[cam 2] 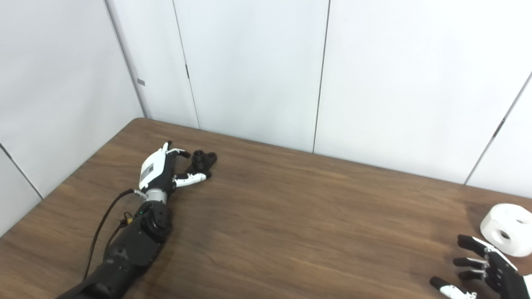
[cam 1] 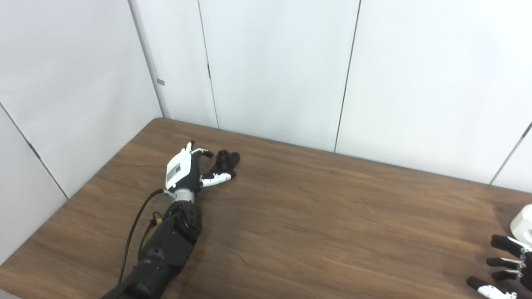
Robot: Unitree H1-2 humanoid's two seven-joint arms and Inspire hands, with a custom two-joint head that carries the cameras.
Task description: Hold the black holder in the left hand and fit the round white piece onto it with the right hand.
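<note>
Left hand (cam 2: 160, 170) open, fingers bracketing the black holder (cam 2: 203, 161) for pickup; right hand (cam 2: 484, 270) spread open, just short of the round white piece (cam 2: 507, 229).

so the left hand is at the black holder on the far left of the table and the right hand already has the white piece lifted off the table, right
Not quite. In the right eye view the round white piece sits on the table, beside the open right hand, not held. The left hand is indeed at the black holder.
</note>
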